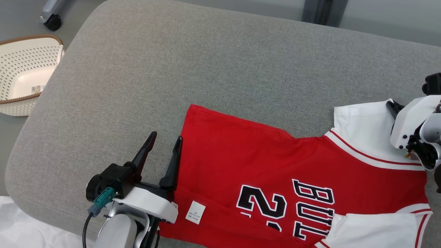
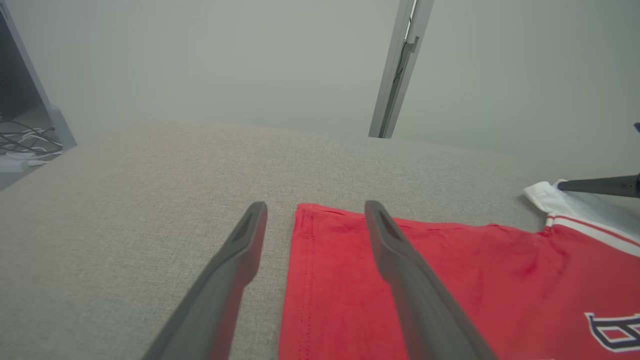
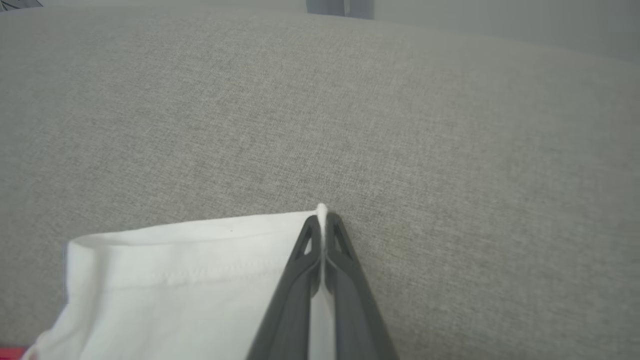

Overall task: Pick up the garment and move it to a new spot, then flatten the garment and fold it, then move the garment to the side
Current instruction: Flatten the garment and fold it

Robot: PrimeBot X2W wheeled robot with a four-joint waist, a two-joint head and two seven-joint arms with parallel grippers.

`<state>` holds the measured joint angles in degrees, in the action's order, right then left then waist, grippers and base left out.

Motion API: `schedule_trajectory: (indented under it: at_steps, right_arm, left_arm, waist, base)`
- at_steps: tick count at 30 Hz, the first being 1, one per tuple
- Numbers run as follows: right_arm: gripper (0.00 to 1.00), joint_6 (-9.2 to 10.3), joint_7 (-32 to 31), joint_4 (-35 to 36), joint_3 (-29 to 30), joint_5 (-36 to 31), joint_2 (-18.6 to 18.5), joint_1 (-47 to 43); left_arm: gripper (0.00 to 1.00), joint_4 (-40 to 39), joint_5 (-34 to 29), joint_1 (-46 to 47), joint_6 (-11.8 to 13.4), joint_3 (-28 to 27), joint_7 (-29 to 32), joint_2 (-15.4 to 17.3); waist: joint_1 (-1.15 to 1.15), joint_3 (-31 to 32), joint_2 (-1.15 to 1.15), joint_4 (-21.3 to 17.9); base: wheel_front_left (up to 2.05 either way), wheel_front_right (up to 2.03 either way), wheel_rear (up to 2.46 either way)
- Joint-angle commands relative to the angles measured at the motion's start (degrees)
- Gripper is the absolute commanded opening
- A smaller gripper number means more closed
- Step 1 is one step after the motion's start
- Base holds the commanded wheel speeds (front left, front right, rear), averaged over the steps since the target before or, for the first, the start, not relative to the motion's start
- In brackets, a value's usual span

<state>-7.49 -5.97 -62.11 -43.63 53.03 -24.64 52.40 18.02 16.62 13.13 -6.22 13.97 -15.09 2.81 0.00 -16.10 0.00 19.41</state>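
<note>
Red garment lay partly folded on the grey cushion, number side up, its near part running off the bottom of the head view. White sleeve pointed to the far R; hem sat at the L end.

R gripper was pinched tight on the sleeve's outer edge, w/ a sliver of white cloth poking out btwn the tips. L gripper stood wide, holding nothing. It straddled the hem corner, one finger over bare cushion, the other over red fabric. Whether that finger touched the cloth or hung just above it I couldn't tell from the wrist view, prob. just above.

Step in hand, by my read: fold stage, arms taking hold of the far edge at both ends. R side done, L side not yet.

Next move calls for the L to drop low, get one finger under the hem corner and close on it, w/o bunching the cloth. Then both bring the far edge over evenly for the next fold. Basket on the floor at far L played no part.
</note>
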Motion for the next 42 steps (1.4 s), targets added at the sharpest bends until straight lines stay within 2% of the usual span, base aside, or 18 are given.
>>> schedule_trajectory:
  at_steps: [1, 10, 14, 16, 19, 21, 24, 25, 27, 35, 42]
  right_arm:
    - [0.00, -0.02, 1.16, 0.14, -0.80, 0.29, -0.78, 0.58]
    - [0.00, -0.02, 9.63, 3.43, -4.86, 0.58, -1.19, -1.95]
    - [0.00, -0.02, 13.40, 5.03, -6.41, 1.02, -0.05, -2.67]
    - [0.00, -0.02, 14.46, 5.66, -7.35, 0.96, 0.20, -2.24]
    - [0.00, -0.02, 15.26, 6.39, -8.58, 1.17, 0.83, -1.29]
    - [0.00, -0.02, 15.38, 6.69, -9.62, 1.25, 1.46, -0.51]
    - [0.00, -0.02, 15.63, 6.75, -10.42, 1.96, 2.12, 0.47]
    - [0.00, -0.02, 15.63, 6.75, -10.42, 1.96, 2.12, 0.47]
    - [0.00, -0.02, 15.38, 7.14, -10.59, 3.04, 2.74, 1.16]
    - [0.00, -0.02, 15.70, 7.49, -12.97, 4.96, 2.67, 2.88]
    - [0.00, -0.02, 16.11, 6.67, -14.93, 5.85, 1.89, 4.14]
  left_arm:
    - [1.00, 0.03, -0.46, 0.85, 0.24, -0.44, -0.08, 0.22]
    - [1.00, 1.01, -3.21, 2.93, -0.35, -2.67, -0.09, 0.26]
    - [1.00, 1.63, -4.84, 6.18, -0.87, -3.80, -0.08, 2.04]
    - [1.00, 3.95, -5.43, 8.19, -1.20, -2.61, -0.06, 3.73]
    - [1.00, 10.28, -4.29, 12.60, -1.18, 1.85, 1.52, 6.65]
    - [1.00, 14.09, -2.00, 15.41, -1.20, 6.35, 4.82, 9.13]
    - [1.00, 17.72, 2.99, 19.15, -1.23, 12.02, 7.99, 12.26]
    - [1.00, 17.72, 2.99, 19.15, -1.23, 12.02, 7.99, 12.26]
    - [1.00, 19.97, 5.27, 21.40, -1.22, 15.23, 9.25, 14.36]
    - [1.00, 25.15, 14.11, 27.36, -1.23, 25.70, 11.26, 17.96]
    - [1.00, 28.30, 19.13, 31.87, -1.23, 33.48, 12.08, 18.33]
  waist:
    - [0.00, 0.09, 0.00, -0.09]
    - [0.00, 2.36, 0.00, -2.38]
    - [0.00, 2.31, 0.00, -4.43]
    - [0.00, 1.90, 0.00, -5.58]
    - [0.00, 1.25, 0.00, -7.21]
    - [0.00, 0.71, 0.00, -8.33]
    - [0.00, 0.00, 0.00, -9.31]
    - [0.00, 0.00, 0.00, -9.31]
    - [0.00, -0.43, 0.00, -9.86]
    - [0.00, -1.49, 0.00, -10.98]
    - [0.00, -2.55, 0.00, -10.71]
  base:
    - [0.00, 0.00, 0.00]
    - [0.00, 0.00, 0.00]
    - [0.00, 0.00, 0.00]
    - [0.00, 0.00, 0.00]
    - [0.00, 0.00, 0.00]
    - [0.00, 0.00, 0.00]
    - [0.00, 0.00, 0.00]
    - [0.00, 0.00, 0.00]
    - [0.00, 0.00, 0.00]
    - [0.00, 0.00, 0.00]
    - [0.00, 0.00, 0.00]
